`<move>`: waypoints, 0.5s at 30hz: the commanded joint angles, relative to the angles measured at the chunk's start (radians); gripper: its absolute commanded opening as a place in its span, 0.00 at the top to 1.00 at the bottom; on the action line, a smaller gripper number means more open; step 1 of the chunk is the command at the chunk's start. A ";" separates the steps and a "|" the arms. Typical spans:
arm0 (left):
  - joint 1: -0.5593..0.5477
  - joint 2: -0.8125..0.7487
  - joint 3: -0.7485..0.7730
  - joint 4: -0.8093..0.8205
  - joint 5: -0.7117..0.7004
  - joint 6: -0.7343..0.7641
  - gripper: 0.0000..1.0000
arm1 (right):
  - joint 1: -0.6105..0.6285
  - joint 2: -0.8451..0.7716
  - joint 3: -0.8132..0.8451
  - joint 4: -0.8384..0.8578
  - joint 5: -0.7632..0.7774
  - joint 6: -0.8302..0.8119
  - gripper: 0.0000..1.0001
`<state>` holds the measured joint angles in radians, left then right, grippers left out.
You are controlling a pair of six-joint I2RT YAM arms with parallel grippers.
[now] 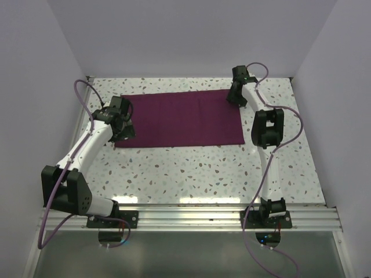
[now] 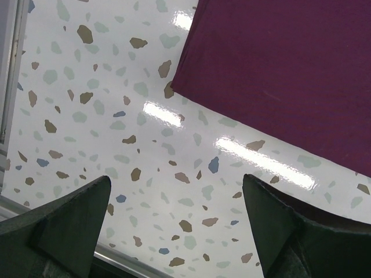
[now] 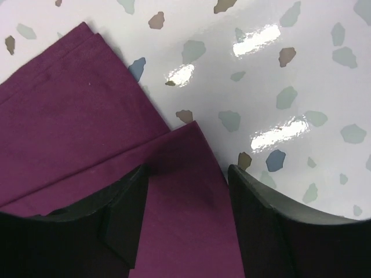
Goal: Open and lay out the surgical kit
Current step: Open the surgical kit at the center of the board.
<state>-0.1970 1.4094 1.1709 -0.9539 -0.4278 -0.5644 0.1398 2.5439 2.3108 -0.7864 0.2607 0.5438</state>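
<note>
Cloth wrap [image 1: 179,119] lies flat on the far half of the table [image 1: 203,174], roughly centred, long side running left-right. It's folded, not opened yet: the right wrist view shows at least two layers stepped at the far right corner. No tray or tools visible in any view, and I can't tell whether they're inside.

Right gripper [image 1: 234,98] is at that far right corner. Fingers are spread with the top flap's corner lying between them, and nothing is clamped.

Left gripper [image 1: 124,132] is at the near left corner, fingers also spread. Its wrist view shows only bare table between them, with the cloth edge just beyond.

Risks, as I judge them:
- Right closes too deep and takes both layers. Then the whole wrap drags instead of unfolding.
- Left closes where it is and grabs nothing, so it needs to get onto the cloth first.
- The table looks glossy. With one corner pulled and no hold elsewhere, the wrap likely slides.
- If tools are inside, a fast flap pull could spill them.
</note>
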 commanded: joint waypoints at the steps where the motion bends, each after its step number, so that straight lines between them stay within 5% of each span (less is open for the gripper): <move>1: 0.004 -0.003 0.022 -0.025 -0.029 0.001 0.00 | -0.003 0.019 0.007 0.026 -0.020 0.015 0.45; 15: 0.002 -0.018 0.024 -0.043 -0.045 0.006 0.00 | -0.006 -0.013 -0.027 0.010 0.017 -0.007 0.96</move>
<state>-0.1970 1.4097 1.1709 -0.9855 -0.4549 -0.5613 0.1326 2.5500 2.3066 -0.7723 0.2687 0.5468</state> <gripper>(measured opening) 0.994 0.067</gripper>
